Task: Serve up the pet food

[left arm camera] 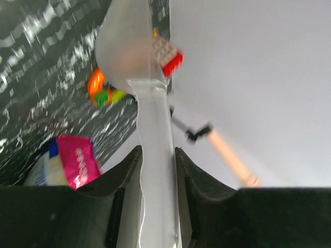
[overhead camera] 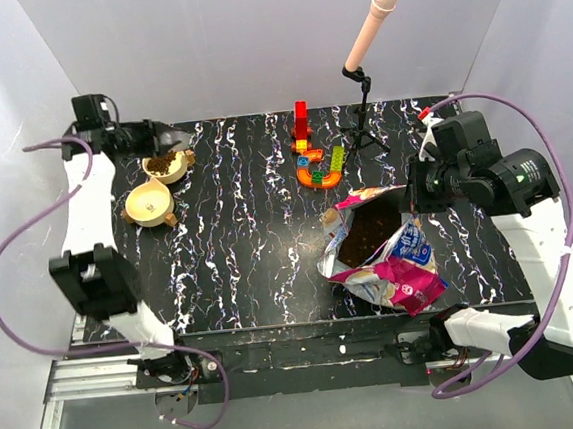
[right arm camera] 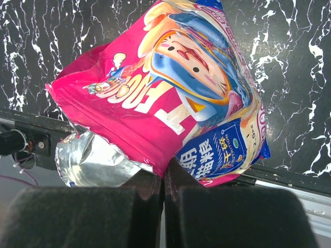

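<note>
Upper left of top view: left gripper (overhead camera: 164,137) sits over the two tan bowls. In the wrist view its fingers are narrow, clamped on the handle of a clear plastic scoop (left arm camera: 152,129). The scoop's cup points away from the wrist and looks empty, so probably a load was just tipped out or the next has not been fetched.

Far bowl (overhead camera: 165,165) holds a heap of pet food (overhead camera: 165,162). Near bowl (overhead camera: 149,202), touching it on the lower side, looks almost bare, so likely next to fill.

Upper centre: toy blocks (overhead camera: 314,157) and a mic stand (overhead camera: 363,107), well apart from the work, just clutter on the table (overhead camera: 238,239).

Centre right: bag (overhead camera: 385,251) lies mouth-up and open, more brown kibble visible inside.

Right: right gripper (right arm camera: 164,181) is fully closed, pinching the bag's edge at the seam. Judged purpose: hold the mouth up and open so the scoop can get in and nothing spills.
</note>
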You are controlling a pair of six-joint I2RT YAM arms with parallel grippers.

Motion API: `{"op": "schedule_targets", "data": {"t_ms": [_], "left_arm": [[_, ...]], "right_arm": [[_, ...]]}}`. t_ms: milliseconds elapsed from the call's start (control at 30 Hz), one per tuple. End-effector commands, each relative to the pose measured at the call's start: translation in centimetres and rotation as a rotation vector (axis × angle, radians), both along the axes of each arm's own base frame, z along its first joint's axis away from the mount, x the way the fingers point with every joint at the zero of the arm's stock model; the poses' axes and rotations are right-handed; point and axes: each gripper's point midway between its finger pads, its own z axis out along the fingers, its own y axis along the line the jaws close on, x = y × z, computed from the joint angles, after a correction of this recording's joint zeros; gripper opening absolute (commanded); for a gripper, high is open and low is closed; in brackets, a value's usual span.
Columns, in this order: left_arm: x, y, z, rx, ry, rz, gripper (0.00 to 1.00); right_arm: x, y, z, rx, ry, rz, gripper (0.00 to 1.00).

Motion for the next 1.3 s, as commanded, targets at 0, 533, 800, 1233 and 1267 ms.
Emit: {"op": "schedule_targets", "data": {"t_ms": [0,533,800,1233,1267], "left_arm": [[-8.0,-7.3,6.6,-0.005,-0.295,-0.308,0.00],[-32.7,-21.0,14.6,-0.146,-0.515,-1.149,0.00],[-37.9,-22.4,16.2,-0.271,-0.473,-1.283,0.00],[-31.3,-30.2,7.8,-0.160,-0.234,-1.158,0.00],[-30.6,-30.1,6.7,-0.115,-0.199,-1.129,0.00]], "right_arm": [[3.7,1.6,4.9,0.095,-0.221,-0.008,0.01],[8.9,2.0,7.7,0.041,-0.290,-0.080,0.01],[9.8,2.7,11.2,0.095,-0.346,-0.090,0.01],[6.5,3.6,11.6,0.242,-0.318,-0.092,0.01],[6.2,3.7,11.7,0.251,-0.316,-0.092,0.01]]}}
